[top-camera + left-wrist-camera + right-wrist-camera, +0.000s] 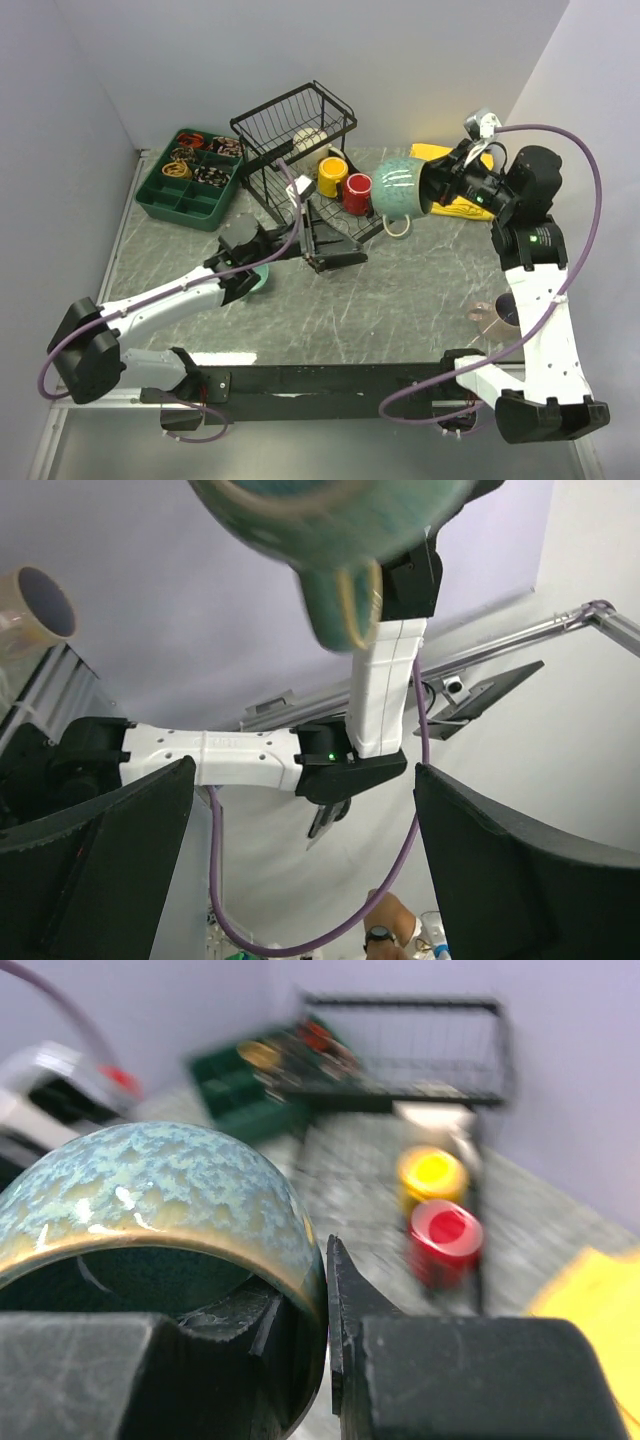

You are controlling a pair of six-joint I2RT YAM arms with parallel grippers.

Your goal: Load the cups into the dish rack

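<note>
My right gripper (432,185) is shut on the rim of the larger grey-green mug (398,186), one finger inside and one outside (345,1300), and holds it in the air just right of the black dish rack (285,115). The mug fills the left of the right wrist view (150,1190). The yellow mug (332,177) and the red mug (357,193) stand on the rack's flat tray. The cream mug (308,137) sits beneath the raised basket. My left gripper (335,256) is open and empty beside the tray's front. The small teal mug (260,284) is partly hidden under the left arm. The pale pink mug (497,316) sits by the right arm.
A green compartment tray (190,180) with small items stands at the back left. A yellow object (462,207) lies behind the right gripper. Walls close the left, back and right sides. The left wrist view looks upward at the grey-green mug (330,530) and the right arm (380,700).
</note>
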